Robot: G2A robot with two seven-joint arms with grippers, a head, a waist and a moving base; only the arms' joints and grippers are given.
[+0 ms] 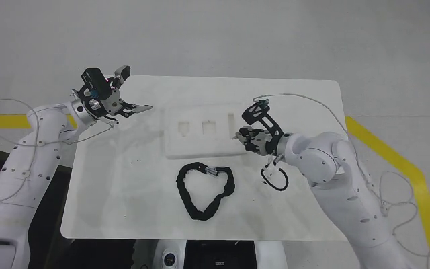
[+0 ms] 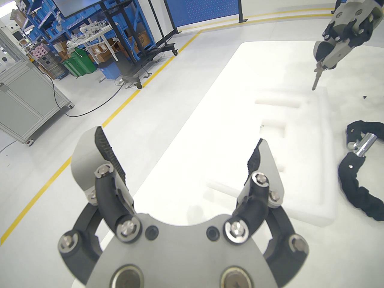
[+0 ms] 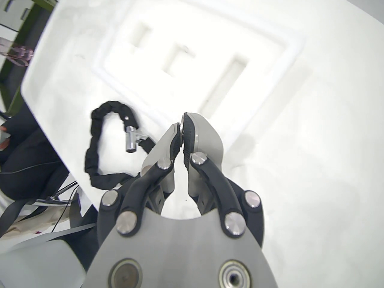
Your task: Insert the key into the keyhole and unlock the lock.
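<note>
The right gripper (image 3: pixel 181 127) is clenched on the head of the key (image 2: pixel 316 77). The key's blade hangs downward, free of any surface, above the edge of the foam tray (image 1: pixel 169 138) nearest this arm. The left gripper (image 2: pixel 180 139) is released and holds nothing, poised over the far corner of the tabletop (image 1: pixel 114 188), well apart from the work. The chain lock (image 1: pixel 201 195) is a black sleeved loop lying flat on the tabletop between the tray and the robot. Its bright metal cylinder (image 3: pixel 131 140) sits on the side of the loop nearest the tray. I cannot tell which end of the cylinder carries the keyhole.

The step in hand, as I judge it, is carrying the key across to the cylinder. To do it well, I would first find the keyhole end with the right wrist camera. The cylinder appears to lie on its side while the blade points down, so I would turn the wrist until the blade runs along the cylinder's axis. The cylinder sits loose on a limp chain and will likely slide when pushed. I would therefore have the left gripper pinch it steady, advance slowly, and turn only once the blade is fully seated.
</note>
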